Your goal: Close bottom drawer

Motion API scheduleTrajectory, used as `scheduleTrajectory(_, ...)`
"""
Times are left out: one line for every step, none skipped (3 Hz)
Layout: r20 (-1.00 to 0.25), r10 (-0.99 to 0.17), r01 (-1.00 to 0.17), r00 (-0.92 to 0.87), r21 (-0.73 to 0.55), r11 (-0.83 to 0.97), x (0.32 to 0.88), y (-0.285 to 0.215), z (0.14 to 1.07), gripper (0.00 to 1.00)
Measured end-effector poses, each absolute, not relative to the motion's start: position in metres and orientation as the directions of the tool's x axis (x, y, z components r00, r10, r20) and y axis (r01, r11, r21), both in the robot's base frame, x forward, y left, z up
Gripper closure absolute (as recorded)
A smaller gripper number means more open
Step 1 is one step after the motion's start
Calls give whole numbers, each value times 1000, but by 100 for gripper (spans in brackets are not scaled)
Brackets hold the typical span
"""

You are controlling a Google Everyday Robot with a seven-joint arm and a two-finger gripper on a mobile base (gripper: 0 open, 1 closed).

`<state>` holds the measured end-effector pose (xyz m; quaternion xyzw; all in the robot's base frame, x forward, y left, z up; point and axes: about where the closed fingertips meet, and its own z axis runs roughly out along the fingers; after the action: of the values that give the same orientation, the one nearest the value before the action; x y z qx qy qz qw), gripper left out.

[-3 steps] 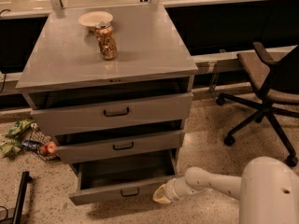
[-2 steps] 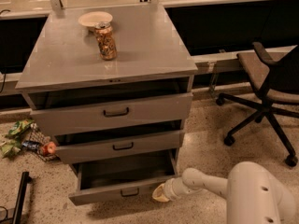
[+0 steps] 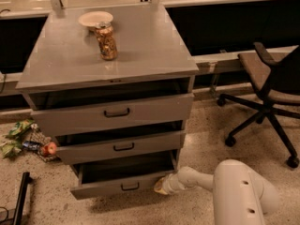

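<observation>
— What's the cabinet [image 3: 140, 55] made of?

— Grey sheet metal, with a flat matte top and squared edges. It has three drawers, each with one small black pull at its centre, and all three stand partly out.

— Which one is the task's?

— The bottom drawer [image 3: 108, 187], the lowest, with the shortest front panel. It sits below the cabinet top's near edge, pulled out over the floor [image 3: 201, 144], and its dark inside shows. The middle drawer [image 3: 140, 144] and the top drawer [image 3: 150, 110] sit above it, each with a dark gap over its front.

— And the gripper?

— The gripper [image 3: 161, 185] is pale and yellowish. It sits at the right end of the bottom drawer's front panel, touching it or very close. Whether it is spread or closed I can't make out. The arm [image 3: 234, 191] behind it is smooth, white and rounded.

— What's on top?

— Two things, both near the middle from left to right. One is a shallow cream bowl [image 3: 96, 18]. Just in front of it is an upright clear jar [image 3: 107, 42] filled with brown bits. I can't read any print on the jar.

— And around the cabinet?

— There is one black office chair [image 3: 272, 78] on castors off the right edge. Crumpled green wrappers [image 3: 16, 135] and a small red round thing [image 3: 49, 148] lie on the speckled floor off the left edge.
</observation>
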<state>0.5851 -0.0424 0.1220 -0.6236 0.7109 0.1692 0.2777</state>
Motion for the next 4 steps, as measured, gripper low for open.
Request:
scheduleTrajectory(-589, -806, -974, -56, -145, 174, 596, -45, 121, 100)
scheduleTrajectory(-564, -825, -960, -33, -212, 184, 613, -49, 123, 100)
scheduleTrajectory(-530, -848, -937, 1, -295, 184, 632, -54, 130, 100)
scheduleTrajectory(-515, -857, -926, 22, -333, 177, 644, -56, 132, 100)
